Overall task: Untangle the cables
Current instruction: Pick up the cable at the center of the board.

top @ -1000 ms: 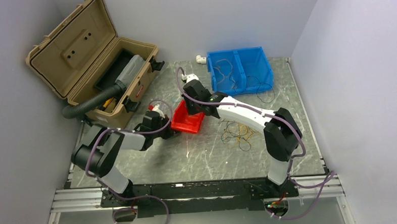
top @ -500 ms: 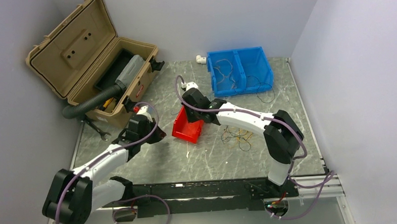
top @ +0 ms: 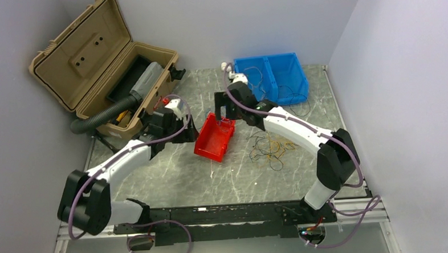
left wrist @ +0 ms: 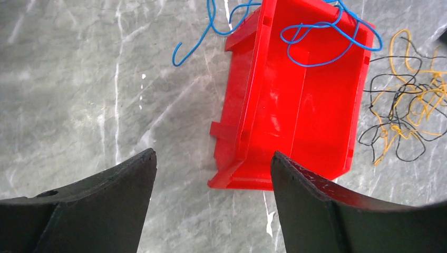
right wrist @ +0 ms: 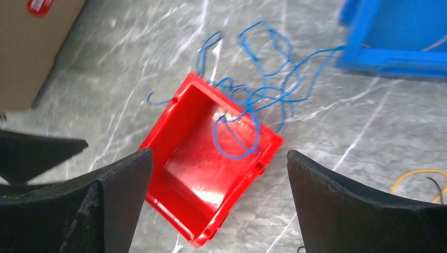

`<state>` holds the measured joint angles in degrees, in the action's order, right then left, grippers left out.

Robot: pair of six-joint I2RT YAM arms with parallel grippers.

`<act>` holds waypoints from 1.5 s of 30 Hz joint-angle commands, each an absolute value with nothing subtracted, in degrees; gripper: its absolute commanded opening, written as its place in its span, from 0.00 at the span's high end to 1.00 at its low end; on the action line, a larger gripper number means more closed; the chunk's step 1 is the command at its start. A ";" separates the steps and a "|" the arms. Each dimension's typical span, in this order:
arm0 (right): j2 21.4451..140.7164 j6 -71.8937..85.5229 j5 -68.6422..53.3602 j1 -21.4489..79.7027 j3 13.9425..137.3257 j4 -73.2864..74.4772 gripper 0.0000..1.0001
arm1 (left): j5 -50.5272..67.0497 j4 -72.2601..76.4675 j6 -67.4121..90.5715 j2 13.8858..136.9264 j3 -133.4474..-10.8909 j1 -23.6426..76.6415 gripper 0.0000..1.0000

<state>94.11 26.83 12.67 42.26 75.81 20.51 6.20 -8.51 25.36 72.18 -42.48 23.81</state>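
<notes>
Trailing over red bin (right wrist: 195, 163) rim, blue cables (right wrist: 252, 96), black-and-yellow tangle (left wrist: 403, 116) beside

Soft, even light; white glare inside the red bin (right wrist: 197, 182); right pincer (right wrist: 219, 153) blurred, perhaps out of focus.

Two tools are hovering over the table (top: 184, 179): the left tool (left wrist: 212, 154) and the right tool (right wrist: 219, 153). Two bins are sitting on it: one red bin (top: 211, 145) mid-table and one two-compartment blue bin (top: 294, 72) at the far edge. One tan case (top: 87, 52) and one black hose (top: 104, 113) are sitting at the far left corner. Three cable clusters are lying about: blue strands (right wrist: 248, 97), a yellow-and-black tangle (top: 268, 148), and loose strands (top: 260, 85).
</notes>
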 commanded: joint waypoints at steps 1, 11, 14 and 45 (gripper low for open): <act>91.79 33.97 11.40 36.32 76.80 21.35 0.00 | 6.78 -8.58 22.93 77.12 -46.47 25.25 0.16; 100.94 36.03 10.71 29.44 86.03 27.03 0.00 | 6.25 -10.02 20.74 88.49 -54.96 26.76 0.14; 103.14 35.48 9.50 28.87 87.32 26.30 0.00 | 7.73 -10.10 20.27 90.61 -56.34 27.05 0.22; 117.92 38.14 -4.90 31.34 90.05 21.79 0.00 | 5.36 -32.36 18.99 74.68 -50.51 28.62 0.41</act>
